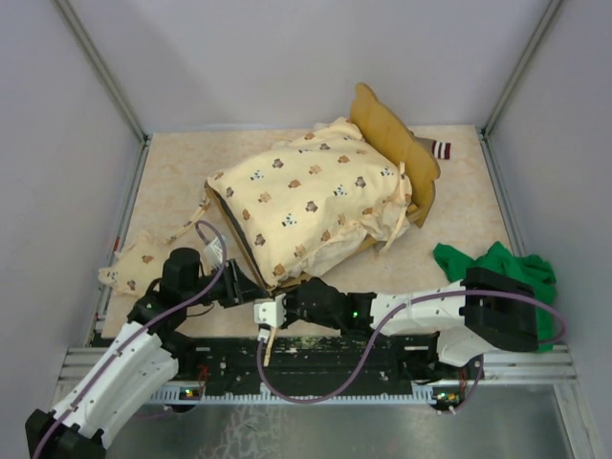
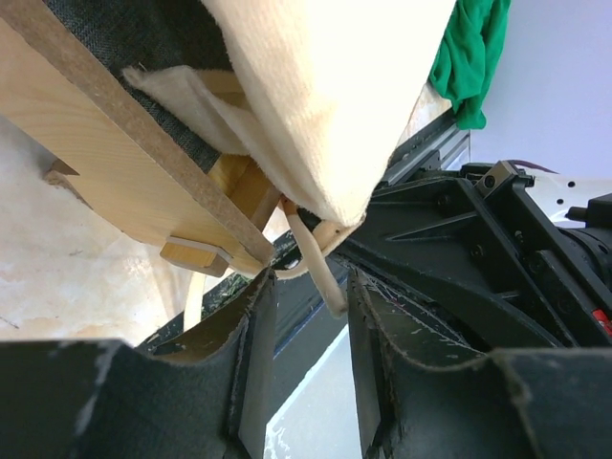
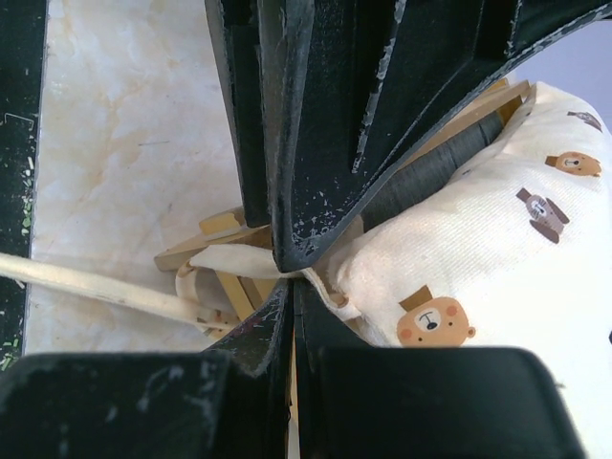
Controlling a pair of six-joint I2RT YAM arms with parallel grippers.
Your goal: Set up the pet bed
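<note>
The pet bed point(image 1: 394, 145) stands mid-table, its wavy wooden headboard at the back right. A cream animal-print cushion point(image 1: 311, 196) covers most of it. In the left wrist view the bed's light-wood side rail point(image 2: 115, 163) and dark fabric base show under the cushion point(image 2: 325, 86). My left gripper point(image 2: 308, 287) is at the bed's near corner point(image 1: 251, 286), open, with the end of a cream tie point(image 2: 323, 277) hanging loose between its tips. My right gripper point(image 3: 292, 287) sits just beside it point(image 1: 271, 304), shut on another cream tie point(image 3: 96, 287) that trails off toward the table's front edge point(image 1: 267, 342).
A small cream animal-print pillow point(image 1: 134, 263) lies at the near left. A green cloth point(image 1: 497, 268) is bunched by the right arm's base. A striped item point(image 1: 441, 149) pokes out behind the headboard. Grey walls enclose the table on three sides.
</note>
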